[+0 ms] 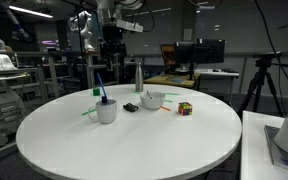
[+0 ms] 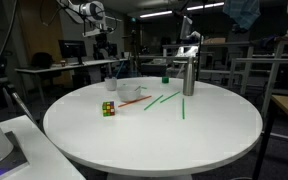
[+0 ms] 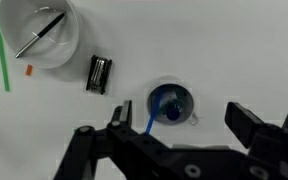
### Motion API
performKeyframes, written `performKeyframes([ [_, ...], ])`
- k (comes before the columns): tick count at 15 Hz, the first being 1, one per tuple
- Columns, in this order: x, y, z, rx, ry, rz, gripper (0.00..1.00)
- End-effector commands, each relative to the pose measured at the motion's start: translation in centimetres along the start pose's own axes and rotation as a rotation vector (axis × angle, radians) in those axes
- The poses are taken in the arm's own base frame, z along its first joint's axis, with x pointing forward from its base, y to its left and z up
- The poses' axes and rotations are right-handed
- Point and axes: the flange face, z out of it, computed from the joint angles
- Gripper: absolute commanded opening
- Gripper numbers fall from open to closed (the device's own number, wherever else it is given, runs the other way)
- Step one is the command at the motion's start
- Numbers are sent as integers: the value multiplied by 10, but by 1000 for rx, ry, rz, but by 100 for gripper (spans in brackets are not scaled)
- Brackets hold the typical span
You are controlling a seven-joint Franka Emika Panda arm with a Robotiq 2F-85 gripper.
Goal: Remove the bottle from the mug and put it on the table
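Open-jawed, the gripper hangs straight above the mug, in which the bottle stands upright, top pointing up between the spread fingers.

The arm shows white shells with dark joints in both exterior views. In the wrist view the pincer is matte black, its angular linked fingers at five and seven o'clock.

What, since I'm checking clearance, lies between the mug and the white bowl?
A small black block, touching neither mug nor bowl; the wrist view shows it.
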Motion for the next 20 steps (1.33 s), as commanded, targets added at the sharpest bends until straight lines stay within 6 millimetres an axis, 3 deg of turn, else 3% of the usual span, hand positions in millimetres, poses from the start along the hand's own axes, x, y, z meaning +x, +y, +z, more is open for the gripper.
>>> performKeyframes([
  [1, 6, -10, -33, 15, 113, -13, 100],
  [2, 7, -5, -12, 10, 61, -5, 100],
  [13, 8, -7, -7, 10, 78, -2, 100],
  [20, 39, -11, 12, 28, 225, 3, 100],
])
